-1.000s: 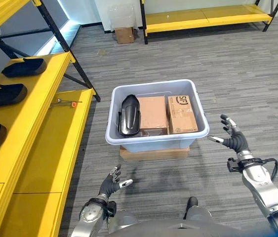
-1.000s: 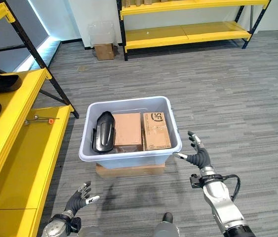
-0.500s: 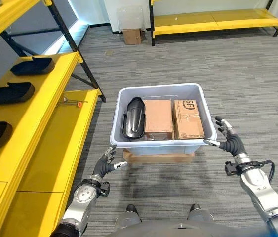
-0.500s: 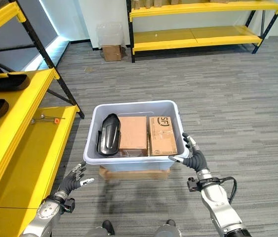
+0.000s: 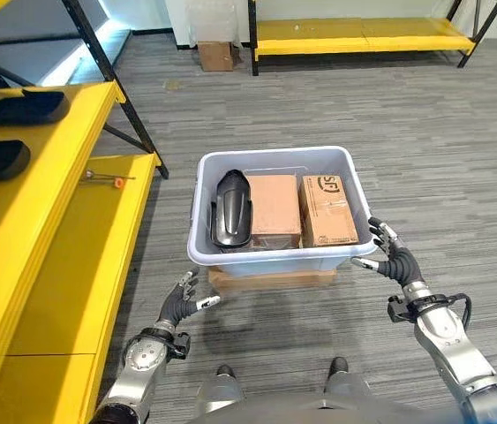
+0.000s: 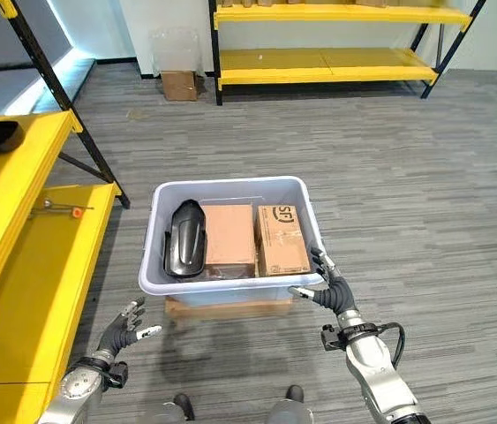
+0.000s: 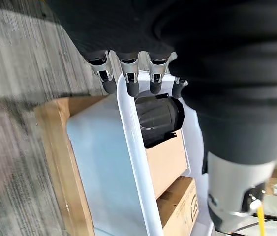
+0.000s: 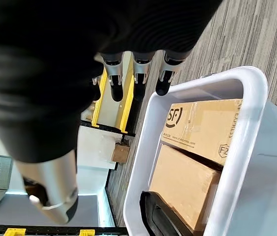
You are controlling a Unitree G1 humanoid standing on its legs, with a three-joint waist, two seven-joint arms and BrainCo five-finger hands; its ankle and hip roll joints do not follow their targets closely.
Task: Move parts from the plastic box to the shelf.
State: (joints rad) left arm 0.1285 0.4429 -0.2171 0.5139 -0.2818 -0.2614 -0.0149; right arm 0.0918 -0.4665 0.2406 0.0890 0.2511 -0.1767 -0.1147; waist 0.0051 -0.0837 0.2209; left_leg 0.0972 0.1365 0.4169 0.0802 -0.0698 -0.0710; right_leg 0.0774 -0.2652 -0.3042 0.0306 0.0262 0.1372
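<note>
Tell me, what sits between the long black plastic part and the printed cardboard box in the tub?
A plain brown cardboard box sits between the long black plastic part and the printed cardboard box, inside the grey plastic tub. The left eye view shows it.

Head stereo looks down; wrist cams close; all share plastic box [image 5: 274, 255].

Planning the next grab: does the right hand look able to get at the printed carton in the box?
Probably yes. The right hand is open beside the box rim, the carton lies just inside that wall, and nothing covers it.
</note>
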